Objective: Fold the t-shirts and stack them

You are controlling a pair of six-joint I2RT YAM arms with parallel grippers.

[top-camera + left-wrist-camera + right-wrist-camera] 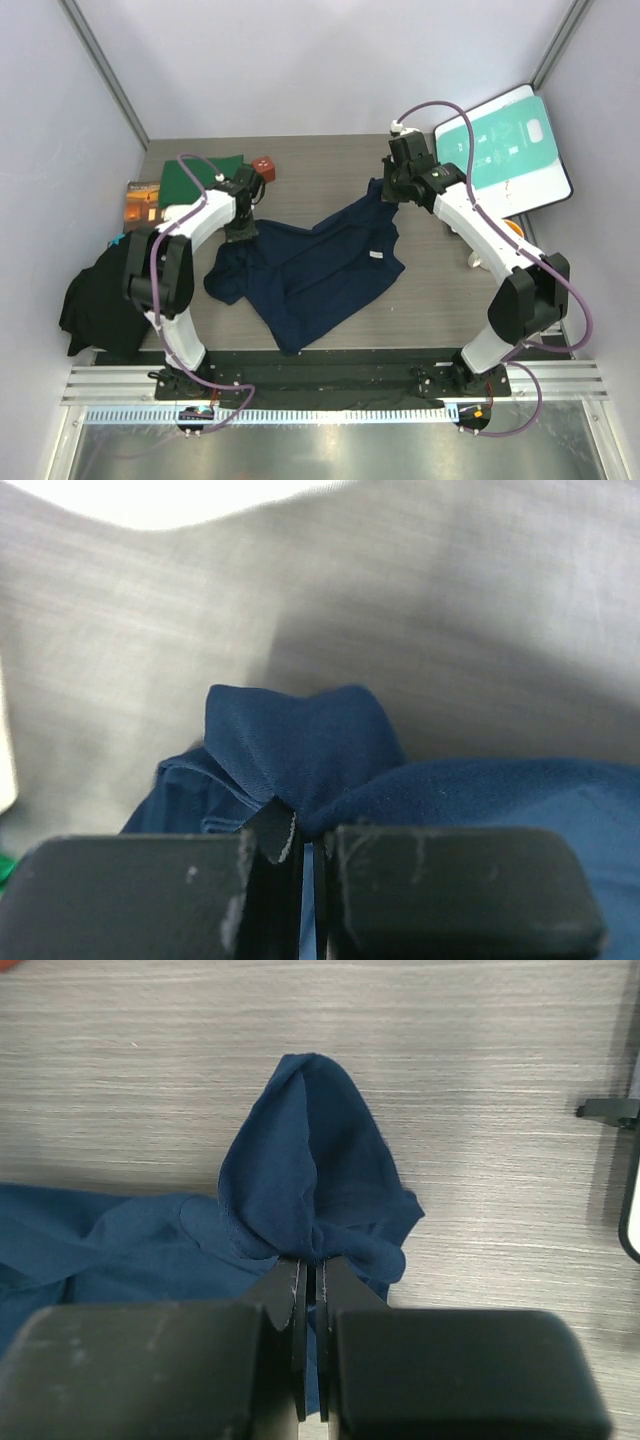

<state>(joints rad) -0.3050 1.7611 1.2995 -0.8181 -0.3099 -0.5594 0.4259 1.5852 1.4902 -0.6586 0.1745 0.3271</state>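
The navy t-shirt lay spread and rumpled in the middle of the surface, white neck label facing up, one end trailing toward the near edge. And both arms had it! The left claw was clamped on the shirt's far left corner, its jaws squeezed almost together with a peak of blue cloth poking up between them. Over on the far right corner, the right claw was pinched down just as tight, a folded hood of navy fabric rising from its tips above the grey wood grain. Further out, a green t-shirt sat flat at the far left, a small red-brown block just beside it and a brown-orange book near its left side. A dark bundle of cloth slumped at the left edge. Well apart, at the far right, the teal-and-white board lay tilted.
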